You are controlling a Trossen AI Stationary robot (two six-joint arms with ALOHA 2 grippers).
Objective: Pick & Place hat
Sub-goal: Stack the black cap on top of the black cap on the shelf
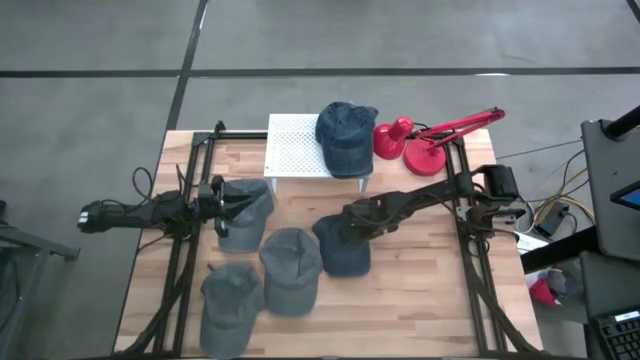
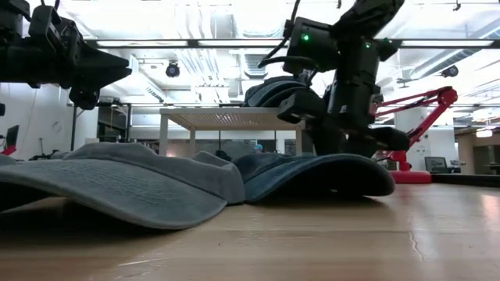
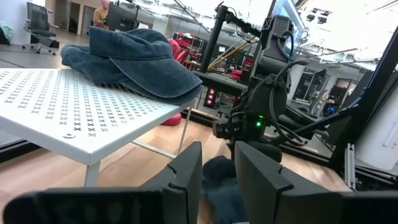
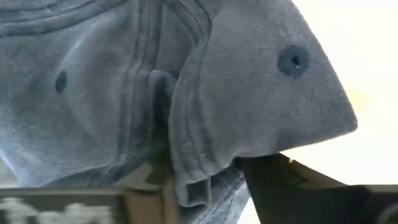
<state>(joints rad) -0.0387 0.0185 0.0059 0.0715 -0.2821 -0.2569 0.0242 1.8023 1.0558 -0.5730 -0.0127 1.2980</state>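
Note:
A dark blue hat point(image 1: 347, 250) lies on the wooden table near its middle, and my right gripper point(image 1: 336, 226) has come down on its crown, closing on a pucker of cloth point(image 4: 124, 93). In the low view that hat point(image 2: 320, 176) lies flat under the arm. Another dark blue hat point(image 1: 345, 135) rests on a white perforated stand point(image 1: 295, 150) at the back. My left gripper point(image 1: 228, 200) hovers level at the left, above a grey hat point(image 1: 252, 212). Its fingers point(image 3: 186, 180) stand slightly apart with nothing between them. My right gripper is closing on a raised fold of the crown point(image 4: 189, 171) between its two fingers, beside a seam and an eyelet. The fingers point(image 4: 292, 186) come from above, pointing steeply down. The hat lies on the table, its cloth bunched up at the fingers.
Two more grey hats point(image 1: 292, 268) point(image 1: 232, 300) lie toward the near edge, beside the one under my right gripper. A red desk lamp point(image 1: 420, 145) stands at the back right next to the stand. Bare wood shows at the right near corner.

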